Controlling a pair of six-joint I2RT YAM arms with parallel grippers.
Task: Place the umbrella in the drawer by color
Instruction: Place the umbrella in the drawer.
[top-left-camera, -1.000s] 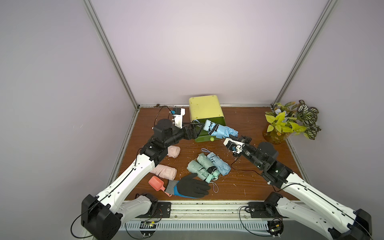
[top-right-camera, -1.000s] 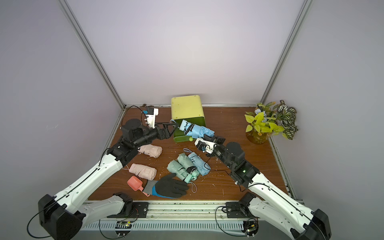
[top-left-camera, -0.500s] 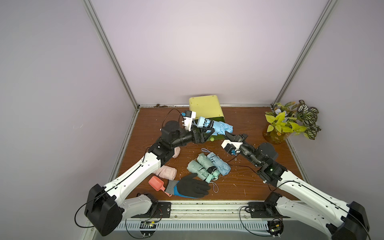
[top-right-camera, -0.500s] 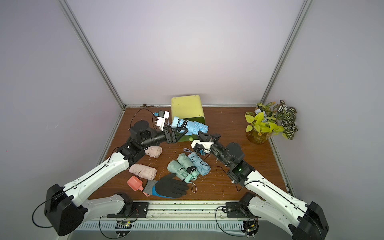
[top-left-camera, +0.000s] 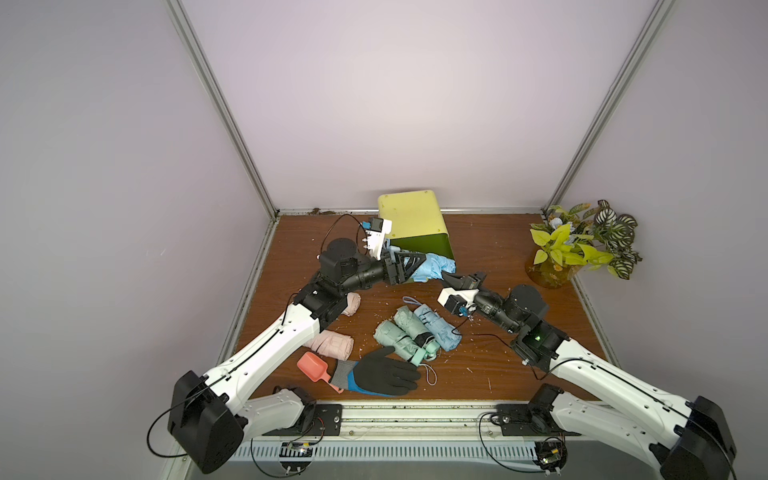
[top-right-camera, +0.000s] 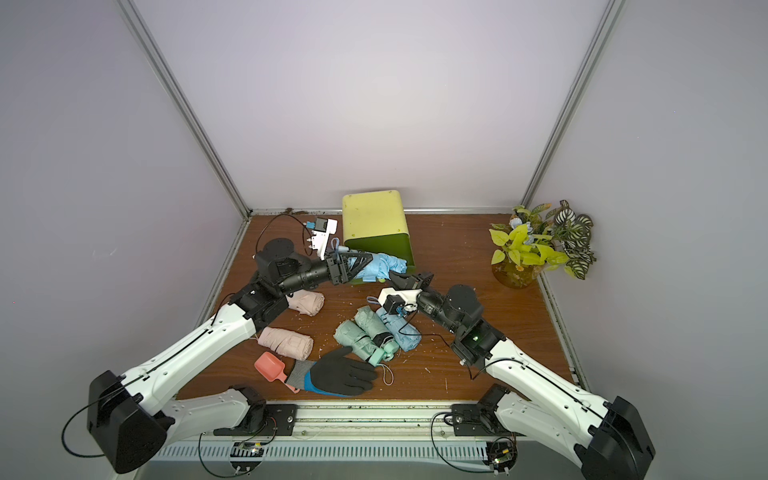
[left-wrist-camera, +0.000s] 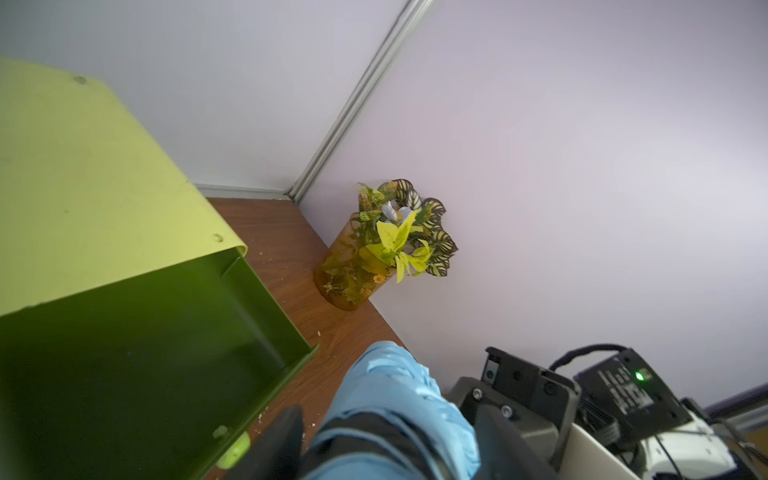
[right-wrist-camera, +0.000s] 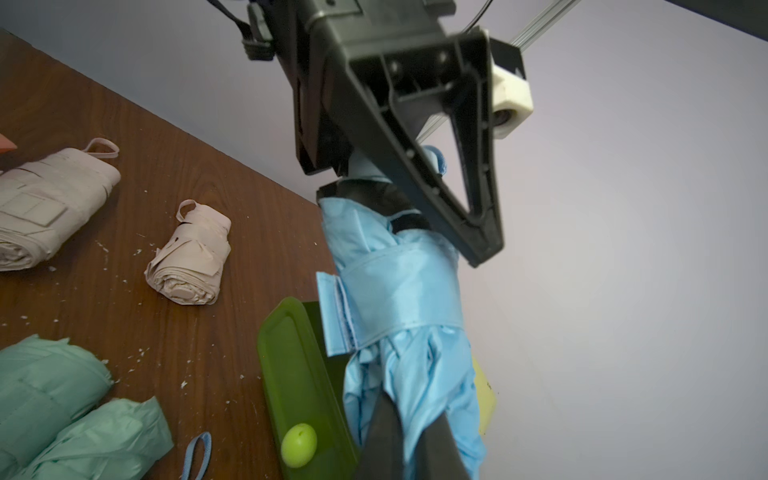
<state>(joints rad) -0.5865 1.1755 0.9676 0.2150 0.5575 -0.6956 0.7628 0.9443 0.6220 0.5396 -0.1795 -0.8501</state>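
A folded light blue umbrella (top-left-camera: 432, 266) (top-right-camera: 380, 266) hangs level over the open dark green drawer (left-wrist-camera: 145, 353) of the yellow-green cabinet (top-left-camera: 411, 216). My left gripper (top-left-camera: 422, 264) (left-wrist-camera: 388, 415) is closing on its handle end, with a finger at each side by the black strap. My right gripper (top-left-camera: 444, 275) (right-wrist-camera: 411, 428) is shut on the loose fabric at the other end of the umbrella (right-wrist-camera: 399, 299). The drawer front (right-wrist-camera: 291, 365) with its lime knob (right-wrist-camera: 299, 444) lies just below that end.
On the brown table lie another blue umbrella (top-left-camera: 438, 328), two mint green ones (top-left-camera: 399, 336) and two pink ones (top-left-camera: 332, 345) (top-left-camera: 351, 303). A black glove (top-left-camera: 386, 376) and coral scoop (top-left-camera: 313, 368) sit near the front edge. A potted plant (top-left-camera: 573, 249) fills the back right corner.
My left gripper swung right from beside the drawer to the blue umbrella and began to close on it. The right gripper kept its hold and shifted slightly with the umbrella.
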